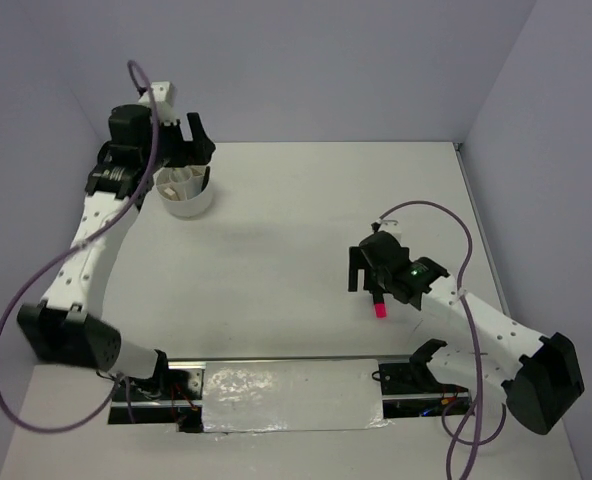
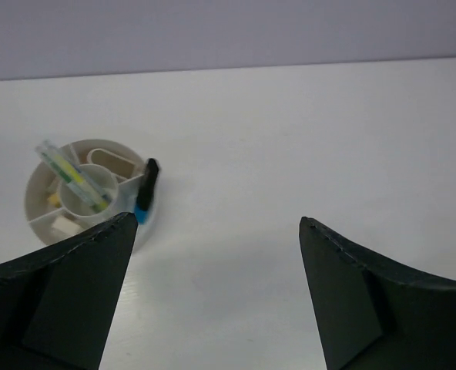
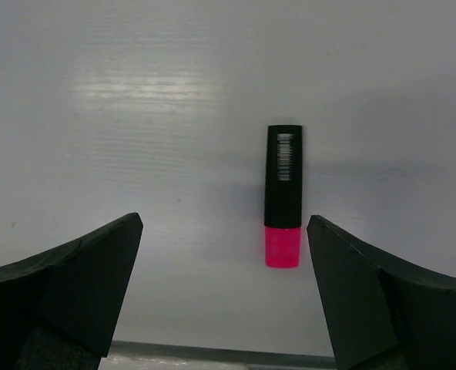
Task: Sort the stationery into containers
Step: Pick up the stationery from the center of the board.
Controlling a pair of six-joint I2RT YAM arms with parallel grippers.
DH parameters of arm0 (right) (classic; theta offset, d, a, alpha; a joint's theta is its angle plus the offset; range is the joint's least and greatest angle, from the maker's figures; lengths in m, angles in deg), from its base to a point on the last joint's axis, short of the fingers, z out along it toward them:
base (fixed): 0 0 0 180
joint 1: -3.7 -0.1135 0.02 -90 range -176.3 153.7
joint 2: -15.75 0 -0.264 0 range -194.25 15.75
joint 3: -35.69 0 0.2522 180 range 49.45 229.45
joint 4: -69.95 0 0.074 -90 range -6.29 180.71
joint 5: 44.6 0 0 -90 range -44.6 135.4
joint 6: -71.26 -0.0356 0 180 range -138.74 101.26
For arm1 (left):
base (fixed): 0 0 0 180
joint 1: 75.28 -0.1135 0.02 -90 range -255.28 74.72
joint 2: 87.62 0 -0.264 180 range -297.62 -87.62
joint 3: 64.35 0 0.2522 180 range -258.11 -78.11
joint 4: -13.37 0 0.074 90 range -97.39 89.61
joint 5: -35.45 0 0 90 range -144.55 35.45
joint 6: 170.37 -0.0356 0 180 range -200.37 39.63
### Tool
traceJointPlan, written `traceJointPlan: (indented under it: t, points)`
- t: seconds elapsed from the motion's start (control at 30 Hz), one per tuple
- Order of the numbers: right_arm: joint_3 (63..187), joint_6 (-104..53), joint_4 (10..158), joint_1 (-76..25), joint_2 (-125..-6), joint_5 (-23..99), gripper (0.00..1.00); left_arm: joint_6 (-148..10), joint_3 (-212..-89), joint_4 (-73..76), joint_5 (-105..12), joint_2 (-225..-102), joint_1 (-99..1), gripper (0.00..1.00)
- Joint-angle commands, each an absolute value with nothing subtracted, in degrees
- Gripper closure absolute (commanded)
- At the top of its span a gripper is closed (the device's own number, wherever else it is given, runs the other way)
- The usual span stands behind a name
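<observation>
The highlighter (image 3: 283,196) lies flat on the table (image 3: 135,116), well apart from everything else. It has a black barrel with a barcode label and a bright pink end turned toward the right claw (image 3: 224,223). That claw hangs low over the table, spread wide with nothing in it. The barrel runs lengthwise ahead of the gap, nearer one finger than the other. This looks like a line-up for a pick, since the fingers would close across the barrel, though a small sideways shift would centre it. Across the table stands the cup (image 2: 37,202), white with inner dividers. It holds a yellow-green stick (image 2: 74,176) and a blue-and-black marker (image 2: 146,193), which leans on its rim. The left claw (image 2: 216,223) hovers near the cup, spread and empty, and clear of it, I judge, so nothing gets knocked.
</observation>
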State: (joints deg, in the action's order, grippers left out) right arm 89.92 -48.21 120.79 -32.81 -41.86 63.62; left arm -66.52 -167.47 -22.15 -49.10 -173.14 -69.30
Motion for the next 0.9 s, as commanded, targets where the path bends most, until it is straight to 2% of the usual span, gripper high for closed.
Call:
traceJointPlan:
  t: [0.0, 0.1, 0.23, 0.33, 0.5, 0.57, 0.6, 0.67, 0.7, 0.77, 0.8, 0.87]
  points:
    - [88.7, -50.5, 121.8, -29.6, -44.4, 61.7, 0.06, -60.1, -162.2, -27.9, -39.2, -161.3, -68.8, 0.01]
    - [87.7, -50.6, 120.7, -26.4, -47.1, 59.6, 0.08, -59.1, -145.8, -25.1, -37.2, -151.7, -68.6, 0.01]
    - [86.3, -50.8, 119.5, -24.2, -50.5, 55.3, 0.13, -60.6, -134.8, -23.7, -38.6, -143.8, -68.5, 0.01]
    - [86.4, -51.4, 119.5, -23.6, -54.1, 53.4, 0.19, -61.2, -131.6, -24.6, -38.6, -142.2, -68.5, 0.01]
    - [86.5, -52.7, 119.7, -23.5, -59.8, 50.3, 0.23, -61.2, -130.8, -24.4, -36.2, -141.5, -68.5, 0.00]
    - [86.2, -53.1, 118.7, -23.5, -61.7, 49.5, 0.27, -61.1, -130.6, -24.1, -35.0, -141.2, -68.5, 0.01]
    - [85.1, -53.2, 117.6, -23.5, -61.9, 47.4, 0.37, -61.2, -130.3, -23.9, -34.6, -141.0, -68.5, 0.01]
    - [83.0, -53.9, 114.4, -23.5, -62.5, 46.8, 0.45, -61.2, -130.2, -24.0, -34.4, -140.6, -68.4, 0.01]
    - [83.2, -54.2, 114.5, -23.6, -63.1, 46.8, 0.60, -61.2, -130.1, -24.0, -34.4, -140.6, -68.4, 0.01]
    - [83.9, -54.9, 115.1, -24.3, -64.8, 48.5, 0.68, -60.9, -129.7, -23.8, -34.2, -139.9, -68.3, 0.01]
    - [83.9, -54.9, 114.9, -24.8, -65.1, 48.7, 0.79, -60.7, -129.2, -23.8, -33.8, -139.7, -68.3, 0.01]
    - [83.6, -54.7, 113.0, -25.9, -64.7, 48.5, 0.83, -59.5, -128.1, -23.1, -30.9, -139.2, -68.3, 0.01]
